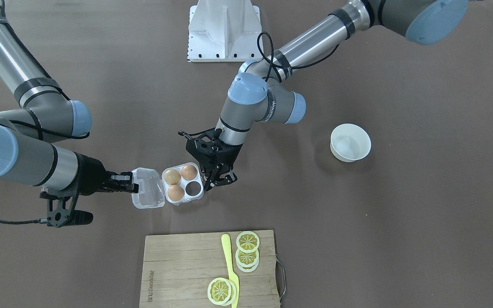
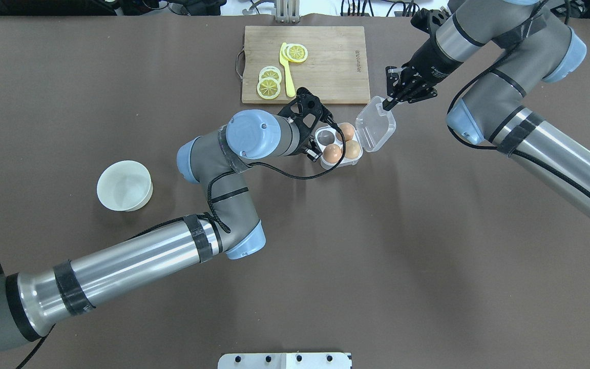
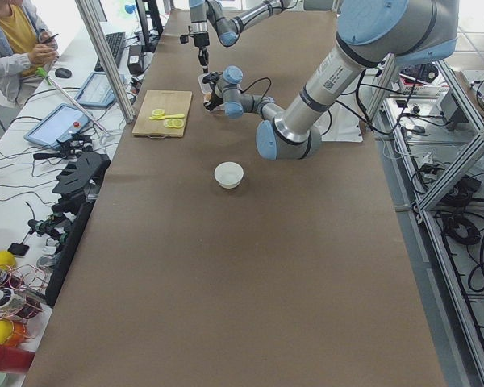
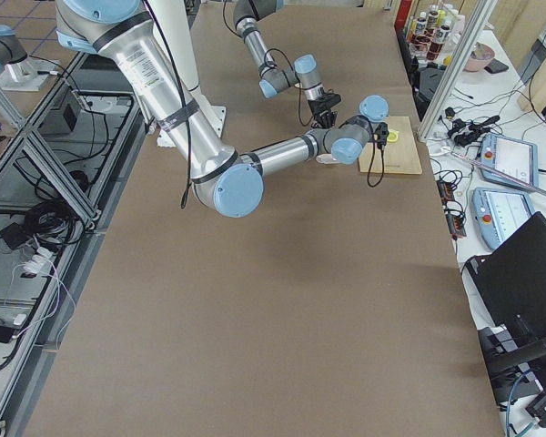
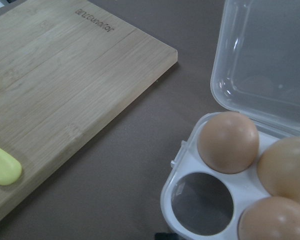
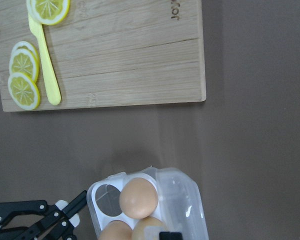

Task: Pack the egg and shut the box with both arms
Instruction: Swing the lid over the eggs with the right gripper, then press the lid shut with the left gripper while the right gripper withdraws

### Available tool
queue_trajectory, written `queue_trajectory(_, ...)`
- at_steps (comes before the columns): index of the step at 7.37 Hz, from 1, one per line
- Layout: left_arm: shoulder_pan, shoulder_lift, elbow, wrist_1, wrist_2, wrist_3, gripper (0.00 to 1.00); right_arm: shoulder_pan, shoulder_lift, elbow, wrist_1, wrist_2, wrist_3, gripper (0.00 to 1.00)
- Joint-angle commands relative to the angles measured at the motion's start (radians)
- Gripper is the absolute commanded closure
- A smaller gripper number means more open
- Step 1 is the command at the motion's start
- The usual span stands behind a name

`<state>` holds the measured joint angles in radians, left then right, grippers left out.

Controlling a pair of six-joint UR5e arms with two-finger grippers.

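Observation:
The clear box [image 1: 185,183] lies mid-table with its lid [image 1: 148,188] open. It holds two orange-brown eggs [image 1: 188,172] [image 1: 175,192] and a paler tan egg [image 1: 172,176]; one cell [image 1: 194,188] is empty. I cannot tell which orange-brown one is the task's egg. My left gripper [image 1: 219,180] is open and empty, right beside the box's wall by the empty cell. My right gripper [image 1: 130,183] is shut on the lid's outer edge and holds it tilted up, as the overhead view [image 2: 388,105] shows.
A white bowl [image 1: 350,142] stands empty toward my left. A wooden cutting board [image 1: 178,269] with lemon slices [image 1: 247,241] and a yellow knife [image 1: 230,267] lies just beyond the box. The white base [image 1: 224,30] is at the near edge.

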<state>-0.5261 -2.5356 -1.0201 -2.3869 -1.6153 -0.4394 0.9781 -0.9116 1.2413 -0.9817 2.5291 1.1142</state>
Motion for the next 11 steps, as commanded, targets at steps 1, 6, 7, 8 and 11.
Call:
queue_trajectory(1, 0.000, 0.000, 0.000, 0.000, 0.000, -0.001, 1.00, -0.007, 0.020, 0.000, 0.000, -0.001, 0.047, 1.00)
queue_trajectory(6, 0.000, -0.002, 0.000, 0.000, 0.002, -0.007, 1.00, -0.035, 0.051, 0.000, 0.003, -0.006, 0.094, 1.00)
queue_trajectory(7, 0.000, -0.002, -0.002, 0.000, 0.002, -0.009, 1.00, -0.041, 0.053, 0.000, 0.003, -0.007, 0.102, 1.00)
queue_trajectory(8, 0.000, -0.002, -0.002, 0.000, 0.002, -0.009, 1.00, -0.053, 0.057, 0.000, 0.005, -0.013, 0.113, 1.00)
queue_trajectory(11, 0.000, -0.002, -0.003, 0.000, 0.002, -0.009, 1.00, -0.081, 0.074, -0.002, 0.005, -0.036, 0.154, 1.00)
